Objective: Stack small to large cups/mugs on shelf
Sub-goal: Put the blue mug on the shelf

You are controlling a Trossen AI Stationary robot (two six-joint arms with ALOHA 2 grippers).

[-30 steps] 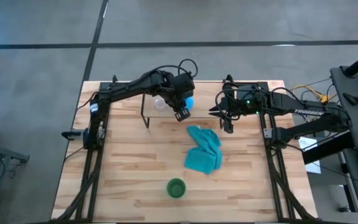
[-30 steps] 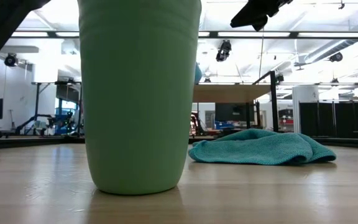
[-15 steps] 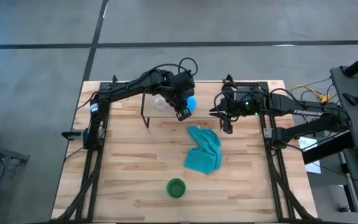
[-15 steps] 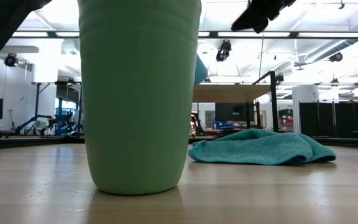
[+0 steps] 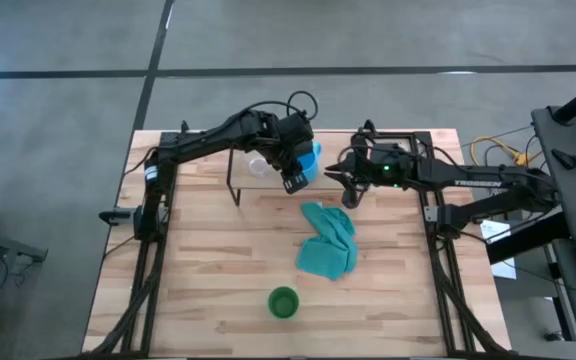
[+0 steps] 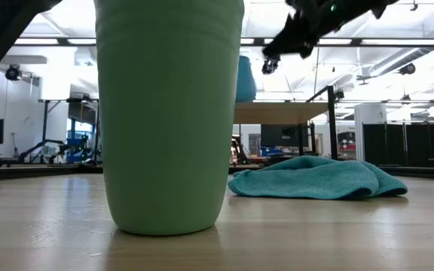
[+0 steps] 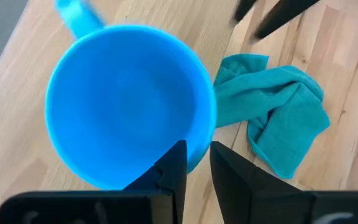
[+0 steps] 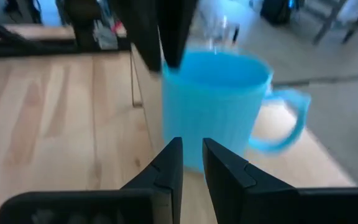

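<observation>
A big open lab or workshop: bare grey concrete floor (image 5: pixel 68 40), ceiling strip lights (image 6: pixel 428 34), black equipment racks (image 6: pixel 398 143), and cabled gear beside the wooden counter (image 5: pixel 208 280).

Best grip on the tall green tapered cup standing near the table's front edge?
Pinch the rim from straight above, one finger inside. The green cup stands upright with its mouth open upward, no handle shows, and its smooth walls widen toward the top, so a side grip may slip.
</observation>
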